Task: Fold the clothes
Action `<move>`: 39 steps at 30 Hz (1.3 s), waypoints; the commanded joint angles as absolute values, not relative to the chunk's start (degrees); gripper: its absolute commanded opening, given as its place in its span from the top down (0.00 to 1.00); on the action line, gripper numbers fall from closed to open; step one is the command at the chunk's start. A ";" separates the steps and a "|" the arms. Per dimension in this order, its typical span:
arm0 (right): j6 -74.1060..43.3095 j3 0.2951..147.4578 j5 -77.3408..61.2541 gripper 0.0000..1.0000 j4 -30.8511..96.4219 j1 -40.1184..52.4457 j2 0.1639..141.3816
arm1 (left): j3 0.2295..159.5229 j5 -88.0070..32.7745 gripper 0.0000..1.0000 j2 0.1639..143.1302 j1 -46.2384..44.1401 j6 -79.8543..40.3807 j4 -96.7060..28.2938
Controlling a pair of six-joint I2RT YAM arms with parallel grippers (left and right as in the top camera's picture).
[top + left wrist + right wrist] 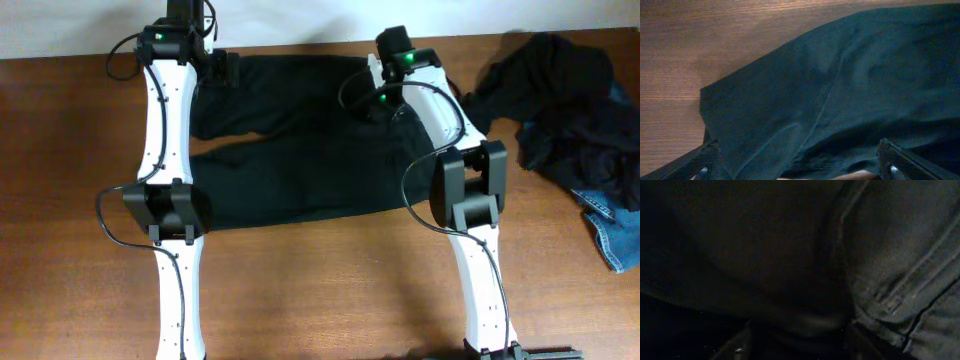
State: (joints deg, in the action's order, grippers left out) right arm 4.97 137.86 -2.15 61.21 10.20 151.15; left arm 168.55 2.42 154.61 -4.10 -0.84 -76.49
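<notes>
Long black clothes point(300, 150) lie flat across the back middle of the table, doubled over with both layers running left to right. My left gripper point(222, 68) hovers over their far left end. In the left wrist view it point(800, 169) stands wide open, with the wrinkled cloth point(840, 90) spread under and between its fingers point(897, 160). My right gripper point(378, 105) is down on the garment's far right end. The right wrist view is very dark: the jaws point(799, 342) stand apart with a bulge of black cloth point(900, 255) between them, seams showing at right.
A heap of more black clothes point(560, 90) lies at the back right corner, with a blue denim piece point(612, 235) under its near edge. Bare wooden table point(60, 200) shows to the left and along the front. Both arms reach in from the front edge.
</notes>
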 commanded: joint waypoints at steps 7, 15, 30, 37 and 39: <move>5.74 151.46 -7.77 0.20 70.83 10.04 149.97 | 160.24 2.83 0.09 152.90 -3.01 0.30 -66.35; 5.56 154.15 -14.50 0.14 70.22 5.58 149.93 | 151.20 -2.35 0.01 152.90 2.20 0.23 -47.94; 7.27 154.12 -20.10 0.08 66.57 -0.78 149.93 | 137.19 -18.37 0.01 153.03 6.98 -0.58 -30.89; 7.22 153.53 -18.39 0.08 64.01 -0.82 150.71 | 137.19 -25.87 0.01 153.01 7.46 -0.91 -31.73; 7.20 153.53 -18.41 0.08 63.42 -0.84 151.26 | 137.19 -26.22 0.01 153.01 7.75 -2.35 -31.79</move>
